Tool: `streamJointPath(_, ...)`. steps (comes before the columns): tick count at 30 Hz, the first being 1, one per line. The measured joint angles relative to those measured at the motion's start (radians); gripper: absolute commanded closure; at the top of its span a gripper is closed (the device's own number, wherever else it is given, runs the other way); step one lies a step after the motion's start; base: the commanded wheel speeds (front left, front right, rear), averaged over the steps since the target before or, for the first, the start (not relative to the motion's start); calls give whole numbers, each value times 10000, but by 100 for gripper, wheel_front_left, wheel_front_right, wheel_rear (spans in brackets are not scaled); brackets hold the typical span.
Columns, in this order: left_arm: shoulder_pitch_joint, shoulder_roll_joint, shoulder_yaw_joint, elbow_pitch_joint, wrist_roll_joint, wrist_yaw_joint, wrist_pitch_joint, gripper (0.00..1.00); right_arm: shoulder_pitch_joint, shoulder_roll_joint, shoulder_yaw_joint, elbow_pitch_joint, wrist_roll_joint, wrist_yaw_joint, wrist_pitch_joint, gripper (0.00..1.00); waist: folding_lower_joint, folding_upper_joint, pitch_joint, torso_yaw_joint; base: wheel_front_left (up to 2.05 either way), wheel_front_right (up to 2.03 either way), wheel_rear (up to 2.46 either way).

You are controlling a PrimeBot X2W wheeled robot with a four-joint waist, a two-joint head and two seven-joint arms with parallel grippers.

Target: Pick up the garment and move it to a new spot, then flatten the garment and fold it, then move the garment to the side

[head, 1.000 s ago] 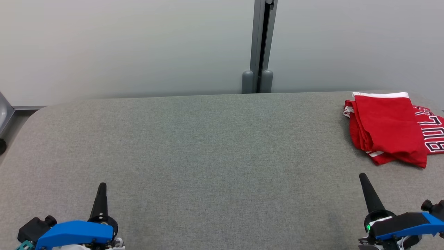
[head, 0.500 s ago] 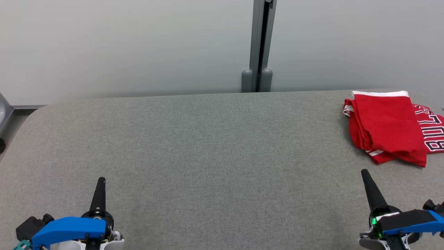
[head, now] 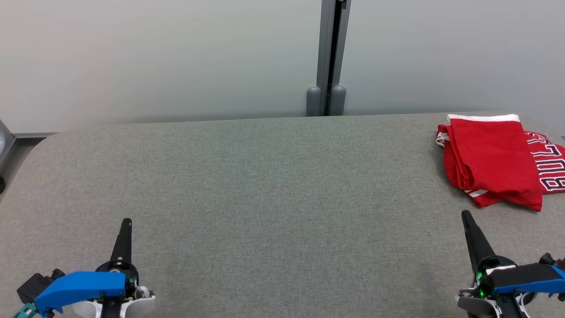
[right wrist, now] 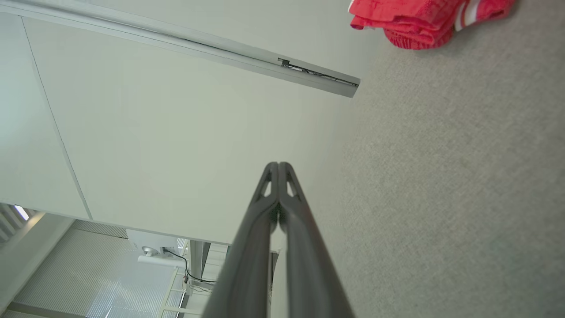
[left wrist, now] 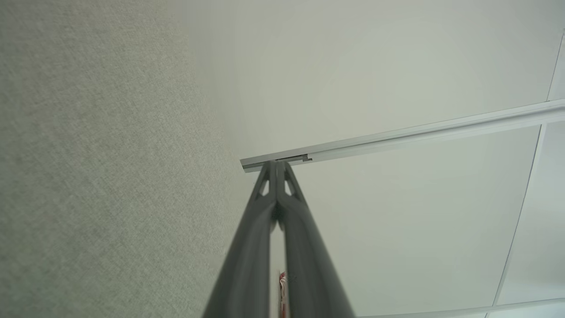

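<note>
Head view, garment (head: 490,163) first: folded into a thick red bundle with white trim and lettering, lying at the far right corner of the table (head: 265,185), one side cut off by the picture's edge. Same folds and same spot against the far edge as a second ago. Slightly higher in the picture now, along with the far edge and the post (head: 329,57) behind it, so best read as a small camera move and not a move of the cloth. Untouched by either arm.

Nearest to it, right gripper (head: 465,218): near the front edge toward the right corner, well apart from the bundle, fingers pressed together on nothing and pointing toward the far edge. Left gripper (head: 126,225): near the front edge toward the left corner, likewise pressed together and empty. Confirmed for both along the fingers in the wrist views.

Both tips a little farther up the picture than a second ago, by more than the camera's shift alone. Probably a slight creep forward over the grey top, with no reach toward the garment.

Judged from this: fold made, bundle already put aside, task finished or nearly so, arms settling at rest. Worth a check on the loose lower flap of the bundle.
</note>
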Motion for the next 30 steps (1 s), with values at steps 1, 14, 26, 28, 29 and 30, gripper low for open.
streamJointPath(1,-21,-8,17,-6,-56,-2,42,100,-22,0,-6,10,82,0,15,100,0,0,3,-2,0,0,0)
streamJointPath(14,-183,-159,282,-58,-943,-96,293,100,-176,4,-48,86,1189,0,82,100,0,0,49,-26,0,0,0)
streamJointPath(26,-296,-261,476,-82,-1622,-184,481,100,-284,8,-86,138,2036,0,157,100,0,-3,89,-47,0,0,0)
streamJointPath(28,-324,-270,514,-90,-1728,-186,518,100,-291,8,-94,146,2165,0,165,100,0,-3,95,-51,0,0,0)
streamJointPath(29,-333,-276,535,-96,-1781,-186,546,100,-293,8,-98,151,2242,0,180,100,0,-3,98,-52,0,0,0)
streamJointPath(30,-336,-290,552,-100,-1829,-188,552,100,-298,8,-102,155,2309,0,186,100,0,-3,101,-54,0,0,0)
